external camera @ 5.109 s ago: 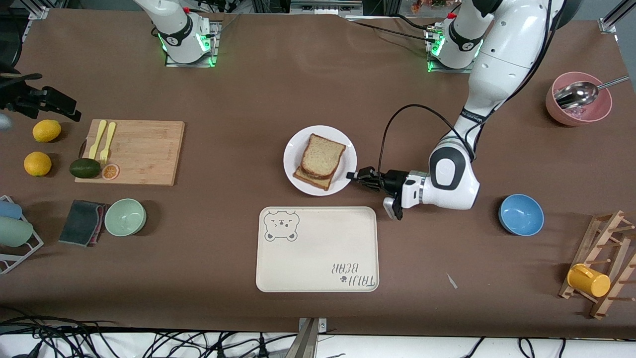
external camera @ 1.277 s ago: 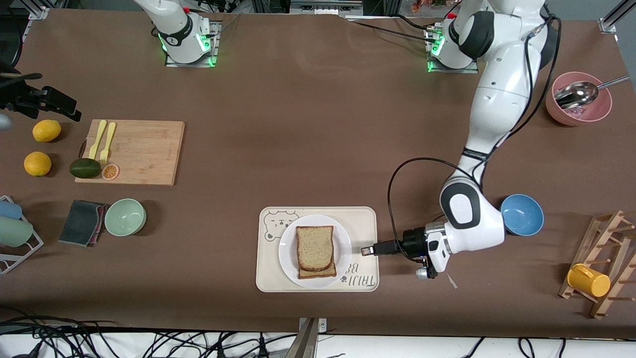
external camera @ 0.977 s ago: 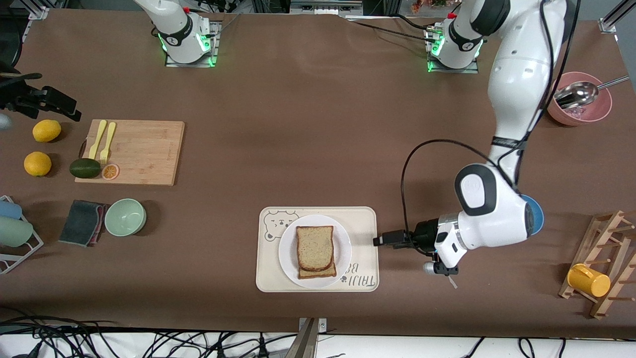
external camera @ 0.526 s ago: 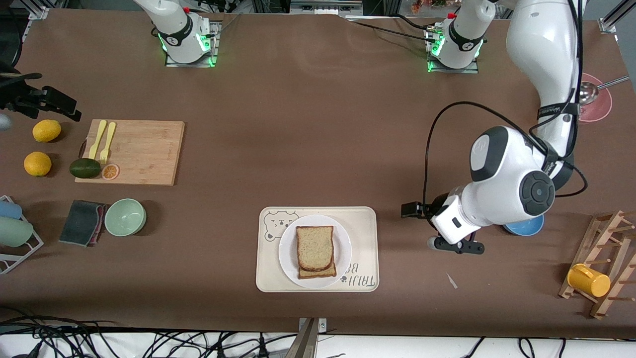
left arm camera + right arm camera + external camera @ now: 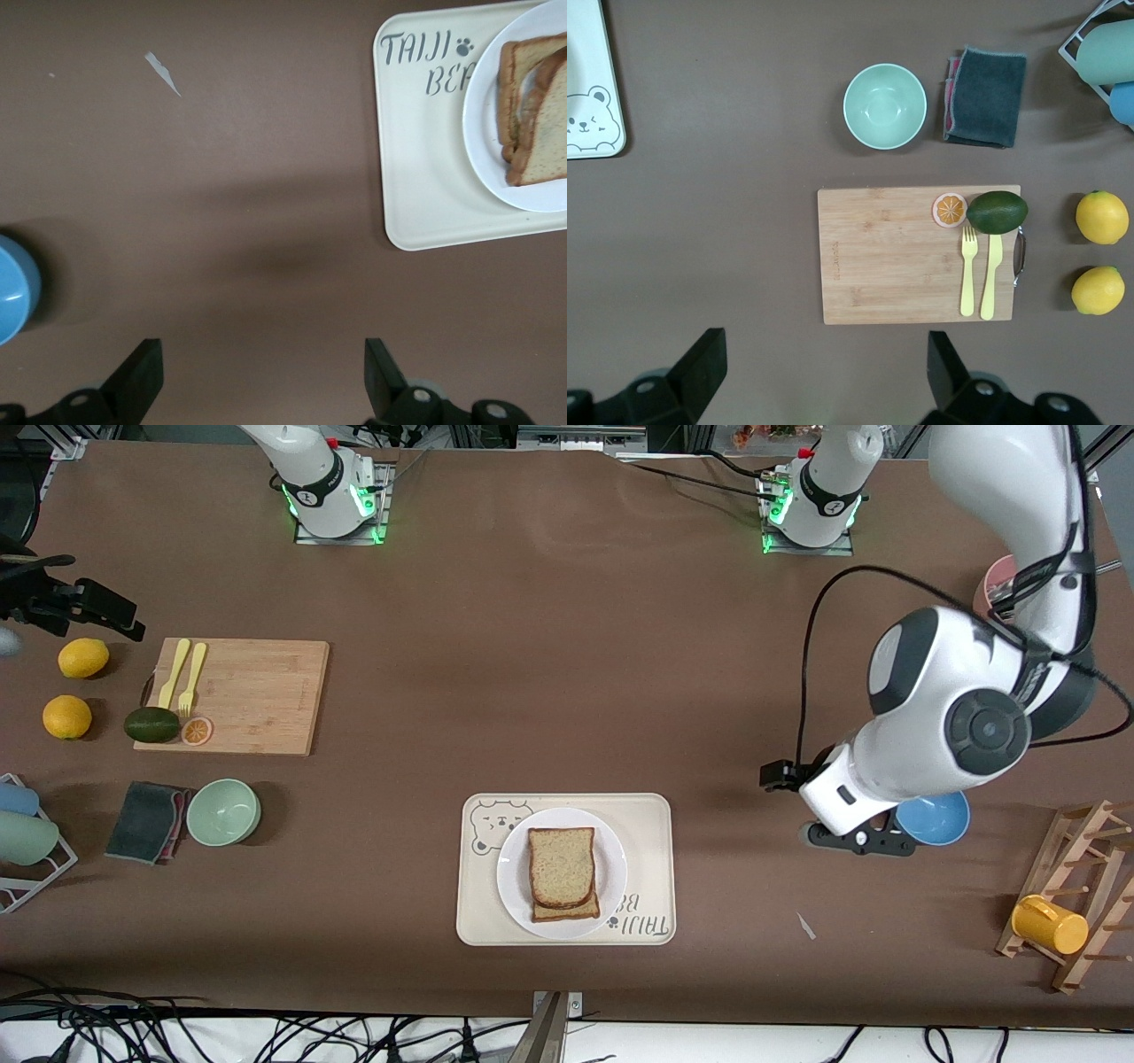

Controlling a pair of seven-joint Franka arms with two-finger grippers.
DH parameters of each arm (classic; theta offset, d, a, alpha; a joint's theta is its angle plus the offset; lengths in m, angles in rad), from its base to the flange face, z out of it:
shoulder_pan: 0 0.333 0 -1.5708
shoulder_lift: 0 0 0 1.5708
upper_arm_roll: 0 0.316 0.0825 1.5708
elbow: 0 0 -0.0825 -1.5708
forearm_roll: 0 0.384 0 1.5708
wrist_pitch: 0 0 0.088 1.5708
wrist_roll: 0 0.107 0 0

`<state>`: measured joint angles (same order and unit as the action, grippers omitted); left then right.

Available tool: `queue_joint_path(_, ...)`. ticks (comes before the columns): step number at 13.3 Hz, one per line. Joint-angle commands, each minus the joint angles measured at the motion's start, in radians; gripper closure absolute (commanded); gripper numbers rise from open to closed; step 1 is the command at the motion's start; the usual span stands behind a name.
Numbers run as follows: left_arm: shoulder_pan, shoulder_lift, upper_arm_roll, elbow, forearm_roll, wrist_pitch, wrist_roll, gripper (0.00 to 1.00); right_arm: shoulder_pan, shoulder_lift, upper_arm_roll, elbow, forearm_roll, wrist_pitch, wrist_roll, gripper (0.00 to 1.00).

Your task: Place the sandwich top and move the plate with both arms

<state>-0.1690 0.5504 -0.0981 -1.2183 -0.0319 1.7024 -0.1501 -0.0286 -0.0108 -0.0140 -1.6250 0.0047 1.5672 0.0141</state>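
"TAIJI BEAR" on the cream tray

Your front camera sits high across the surface, facing the two arm bases and taking in the whole top. Your left wrist camera looks straight down from above, past its end effector, at a corner of the tray and the plate; the front view shares these. Your right wrist camera, also looking down, catches the cutting board and the tray's bear corner, both seen from the front too.
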Motion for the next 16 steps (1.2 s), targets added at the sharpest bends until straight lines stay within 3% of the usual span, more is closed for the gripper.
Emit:
queue_joint_path(1, 0.017, -0.200, -0.003, -0.168, 0.037, -0.004, -0.003, 0.00, -0.004, 0.005, 0.003, 0.021, 0.017, -0.018, 0.006, 0.00)
queue_joint_path(5, 0.080, -0.410, -0.002, -0.357, 0.049, -0.006, 0.000, 0.00, -0.004, 0.003, 0.012, 0.021, 0.015, -0.018, 0.004, 0.00)
queue_joint_path(9, 0.150, -0.469, -0.002, -0.369, 0.050, -0.093, 0.006, 0.00, -0.004, 0.005, 0.014, 0.021, 0.017, -0.018, 0.004, 0.00)
queue_joint_path(16, 0.209, -0.555, 0.006, -0.357, 0.049, -0.210, 0.231, 0.00, -0.004, 0.005, 0.017, 0.021, 0.015, -0.016, 0.004, 0.00)
